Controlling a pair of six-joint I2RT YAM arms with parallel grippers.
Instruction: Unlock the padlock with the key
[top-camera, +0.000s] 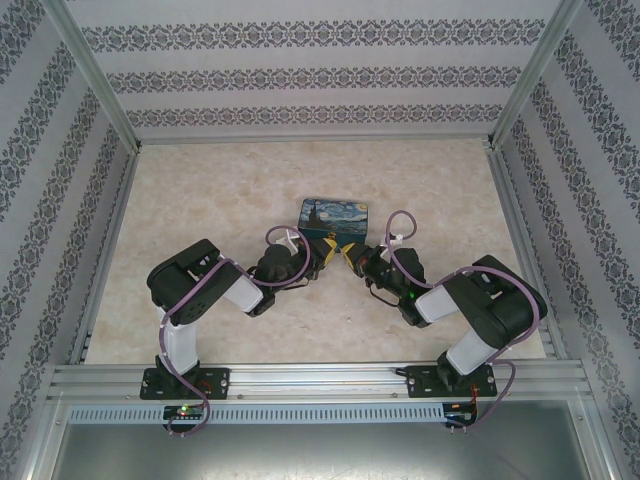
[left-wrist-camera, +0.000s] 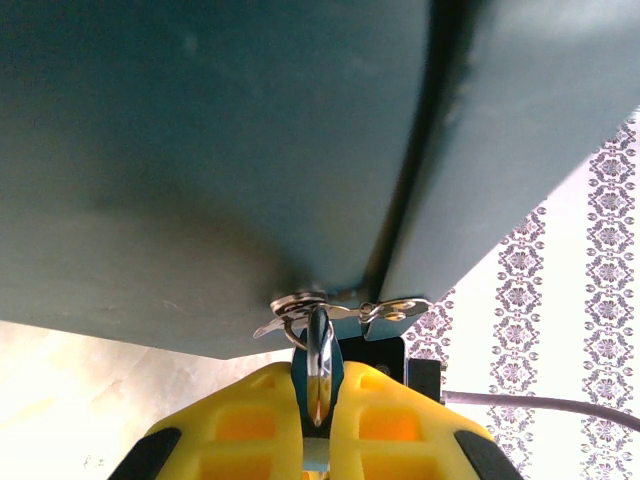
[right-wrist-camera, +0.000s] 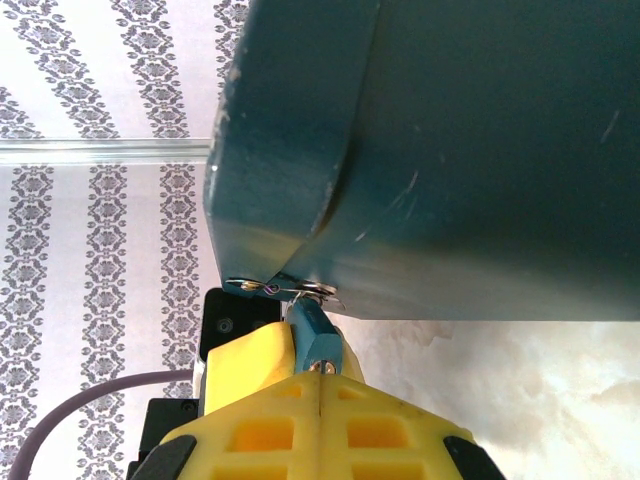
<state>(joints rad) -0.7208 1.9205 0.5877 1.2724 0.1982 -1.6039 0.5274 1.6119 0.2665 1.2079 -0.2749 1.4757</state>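
Bright, diffuse light; pale marbled tabletop (top-camera: 200, 190) washed out. Wrist views soft up close, dark teal box wall (left-wrist-camera: 200, 150) shaded underneath.

Padlock (right-wrist-camera: 315, 340) lies before box (top-camera: 335, 212), between left claw (top-camera: 324, 250) and right claw (top-camera: 349, 255).

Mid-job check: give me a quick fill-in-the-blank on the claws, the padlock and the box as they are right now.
1. The left claw and the right claw both have ____ fingers.
2. The left claw is ____ on the padlock.
3. The padlock's shackle is ____ in colour and hooks into the metal hasp of the painted box.

Missing words: yellow; shut; silvery.
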